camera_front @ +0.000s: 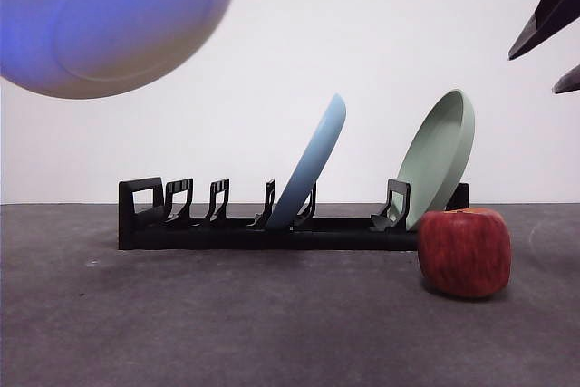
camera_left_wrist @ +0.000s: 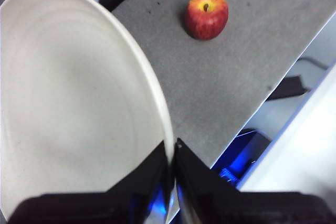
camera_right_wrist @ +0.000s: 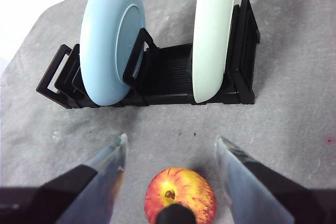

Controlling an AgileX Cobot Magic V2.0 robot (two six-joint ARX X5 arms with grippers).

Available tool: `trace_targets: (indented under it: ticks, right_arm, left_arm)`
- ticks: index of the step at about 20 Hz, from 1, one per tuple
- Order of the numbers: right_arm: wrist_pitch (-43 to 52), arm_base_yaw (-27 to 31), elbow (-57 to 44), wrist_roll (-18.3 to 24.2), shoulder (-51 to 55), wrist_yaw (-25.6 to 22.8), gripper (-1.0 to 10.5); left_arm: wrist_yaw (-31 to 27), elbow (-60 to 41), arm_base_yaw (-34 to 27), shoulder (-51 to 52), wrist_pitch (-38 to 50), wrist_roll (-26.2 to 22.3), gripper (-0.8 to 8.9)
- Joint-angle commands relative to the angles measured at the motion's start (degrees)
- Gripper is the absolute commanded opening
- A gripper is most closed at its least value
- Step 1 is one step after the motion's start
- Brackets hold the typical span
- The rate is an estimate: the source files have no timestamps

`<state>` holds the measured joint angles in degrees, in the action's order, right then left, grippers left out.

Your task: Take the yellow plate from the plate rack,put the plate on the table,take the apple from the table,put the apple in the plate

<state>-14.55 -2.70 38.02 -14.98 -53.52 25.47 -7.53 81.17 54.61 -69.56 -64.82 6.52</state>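
Note:
The yellow plate (camera_front: 109, 15) hangs high at the left of the front view, blurred and tinted blue, well above the plate rack (camera_front: 227, 233). In the left wrist view it shows cream (camera_left_wrist: 73, 103), and my left gripper (camera_left_wrist: 173, 156) is shut on its rim. The red apple (camera_front: 464, 253) sits on the table (camera_front: 227, 324) just in front of the rack's right end. My right gripper (camera_right_wrist: 171, 139) is open above the apple (camera_right_wrist: 180, 195), facing the rack (camera_right_wrist: 163, 77); in the front view it shows only as black tips (camera_front: 553, 33) at the top right.
A light blue plate (camera_front: 313, 165) leans in the rack's middle slots and a pale green plate (camera_front: 439, 156) stands at its right end. The rack's left slots hold nothing. In the left wrist view the table's edge (camera_left_wrist: 273, 85) runs well clear of the apple (camera_left_wrist: 206, 14).

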Motion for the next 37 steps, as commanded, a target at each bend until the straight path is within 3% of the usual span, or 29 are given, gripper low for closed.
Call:
trace_targets:
  ticks: [1,7,12,20,22,25,27,29,35,37]
  right_arm:
    - [0.3,0.0,0.2,0.5,-0.2,-0.1,2.9]
    - [0.3,0.0,0.2,0.5,-0.2,-0.1,2.9]
    - [0.3,0.0,0.2,0.5,-0.2,-0.1,2.9]
    - [0.3,0.0,0.2,0.5,-0.2,-0.1,2.9]
    - [0.3,0.0,0.2,0.5,-0.2,0.0,2.9]
    - [0.3,0.0,0.2,0.5,-0.2,0.2,2.9]
    - [0.0,0.0,0.8,0.5,-0.2,0.1,3.4]
    - [-2.7,-0.1,2.6,2.0,-0.2,0.1,4.8]
    - [-14.5,-3.9,11.7,8.0,-1.6,-1.2,4.8]
    - [-18.4,-7.6,14.8,10.2,-3.4,-6.3,5.2]
  left_arm:
    - [-3.1,-0.3,3.3,-3.1,0.7,1.8,-0.09]
    - [-3.8,-0.3,7.3,-15.7,5.2,2.3,-0.09]
    - [-10.6,-0.3,7.8,-28.5,8.9,1.8,-0.09]
    - [-8.7,-0.3,7.6,-40.9,16.6,0.8,0.00]
    - [-4.4,-0.3,7.4,-41.3,17.2,-0.5,0.32]
    - [-1.2,-0.3,6.7,-41.3,17.3,-0.5,3.09]
    - [-1.5,-0.2,6.3,-41.2,16.7,-0.5,3.88]
    - [-1.9,-0.2,5.7,-39.3,16.3,-0.5,3.88]
    - [-11.4,-0.2,5.6,-23.2,18.4,-0.3,3.87]
    - [-14.4,-0.2,5.6,-15.5,19.9,-0.4,3.86]
